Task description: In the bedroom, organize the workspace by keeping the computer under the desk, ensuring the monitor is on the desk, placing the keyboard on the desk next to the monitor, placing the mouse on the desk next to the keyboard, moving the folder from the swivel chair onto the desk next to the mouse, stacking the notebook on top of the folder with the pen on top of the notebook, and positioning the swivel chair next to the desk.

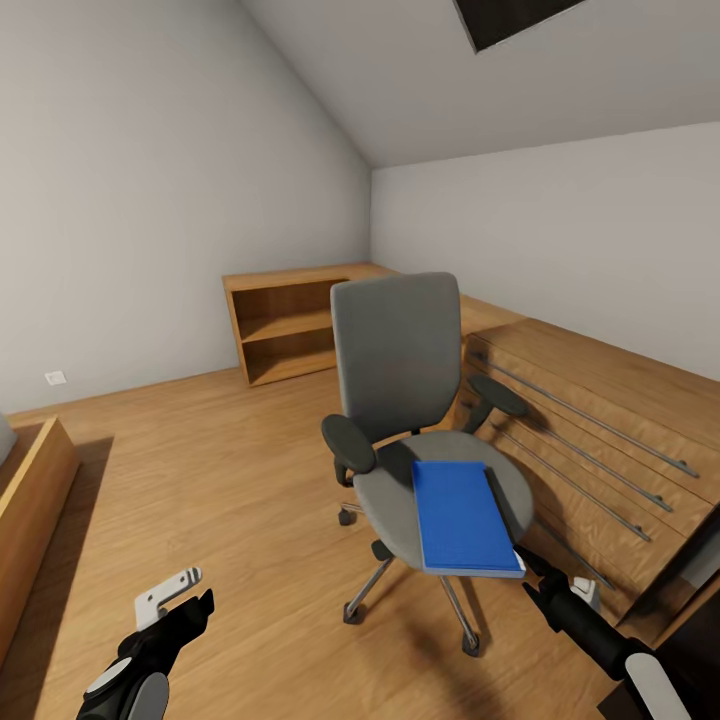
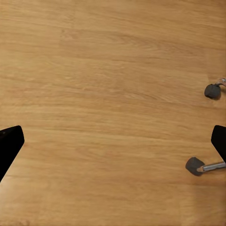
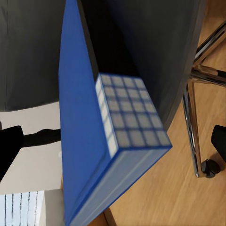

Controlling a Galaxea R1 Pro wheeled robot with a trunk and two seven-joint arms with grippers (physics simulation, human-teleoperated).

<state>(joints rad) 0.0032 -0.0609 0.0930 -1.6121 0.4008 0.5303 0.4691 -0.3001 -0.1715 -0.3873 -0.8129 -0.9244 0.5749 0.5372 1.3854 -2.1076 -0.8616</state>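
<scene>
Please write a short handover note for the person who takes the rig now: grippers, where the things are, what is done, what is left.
Left gripper: open, empty, over bare floor.
Right gripper: jaws open, close to the near corner of the folder, not gripping it.
The folder lies flat on the seat of the swivel chair, which stands beside a wooden dresser.
Done: nothing that can be seen.
Left: take the folder to the desk, then all other steps.

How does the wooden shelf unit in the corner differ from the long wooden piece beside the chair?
The shelf unit is open-fronted, with bare shelves showing; the dresser has a closed front crossed by long metal bar handles. The shelf unit stands against the far wall, well behind the swivel chair, while the dresser runs along the side wall right next to it. The dresser looks much longer. Both are low, made of light wood, and stand on the wooden floor.
</scene>
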